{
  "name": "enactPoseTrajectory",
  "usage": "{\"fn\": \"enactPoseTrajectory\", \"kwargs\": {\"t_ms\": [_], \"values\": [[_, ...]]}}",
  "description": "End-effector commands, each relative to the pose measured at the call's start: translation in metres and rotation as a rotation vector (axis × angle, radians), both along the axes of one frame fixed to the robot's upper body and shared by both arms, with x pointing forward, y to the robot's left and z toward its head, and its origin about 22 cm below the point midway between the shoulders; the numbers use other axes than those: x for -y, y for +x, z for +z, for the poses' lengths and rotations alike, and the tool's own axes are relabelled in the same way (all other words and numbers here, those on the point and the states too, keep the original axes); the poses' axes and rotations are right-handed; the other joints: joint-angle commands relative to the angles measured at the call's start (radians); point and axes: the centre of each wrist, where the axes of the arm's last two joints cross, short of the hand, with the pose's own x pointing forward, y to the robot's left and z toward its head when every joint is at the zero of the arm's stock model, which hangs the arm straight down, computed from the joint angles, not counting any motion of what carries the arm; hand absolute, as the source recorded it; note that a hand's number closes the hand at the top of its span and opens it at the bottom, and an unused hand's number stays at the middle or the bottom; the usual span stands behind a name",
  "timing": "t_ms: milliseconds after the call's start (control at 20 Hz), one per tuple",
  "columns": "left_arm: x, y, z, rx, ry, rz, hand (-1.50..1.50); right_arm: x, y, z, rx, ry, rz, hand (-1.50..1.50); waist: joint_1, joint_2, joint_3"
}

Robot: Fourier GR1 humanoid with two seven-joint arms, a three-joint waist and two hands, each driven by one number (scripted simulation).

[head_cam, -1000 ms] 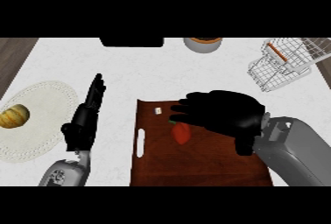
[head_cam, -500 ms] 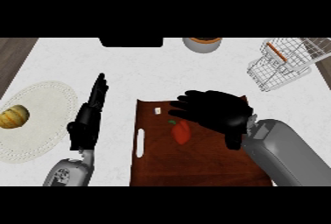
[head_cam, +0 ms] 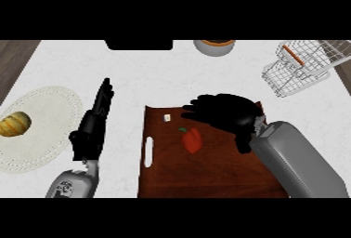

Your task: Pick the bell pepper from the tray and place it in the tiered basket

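Red pepper (head_cam: 192, 140) is lying out in the open on the brown tray (head_cam: 226, 179), green stem pointing up toward the far end, nothing gripping it. So this looks like the reach part of the pick, not the grab.

The right hand (head_cam: 223, 113) hovers over the far part of the tray, just up and to the right of the pepper. Its fingers are spread and only loosely bent, and it has hold of nothing. The thumb hangs down on the pepper's right side, with a clear gap between them.

My guess for the next move: the hand needs to come toward the pepper and lower so fingers and thumb end up on either side, then curl round it. After that it's a carry to the wire basket (head_cam: 304, 69) at the far right corner, well apart from the tray.

Compared with a second ago, the right hand has shifted a bit toward the far end and left. The pepper itself hasn't moved.

The left hand (head_cam: 91, 132) rests open beside the tray's left edge, fingers straight
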Motion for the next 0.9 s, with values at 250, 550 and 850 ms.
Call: {"fn": "enactPoseTrajectory", "kwargs": {"t_ms": [250, 550, 850], "values": [[-0.016, -0.009, -0.005, -0.008, -0.008, -0.001, 0.0, -0.007, 0.002, -0.009, -0.047, 0.021, 0.046, -1.5, 0.0, -0.001, 0.0], [-0.005, -0.009, -0.008, -0.002, -0.004, 0.005, 0.0, -0.009, 0.016, -0.028, -0.063, 0.015, 0.043, -1.5, 0.002, 0.0, 0.0], [-0.009, -0.004, -0.003, -0.005, -0.011, -0.005, 0.0, -0.024, 0.005, -0.046, -0.069, -0.011, 0.027, -1.5, 0.001, 0.0, 0.0]]}}
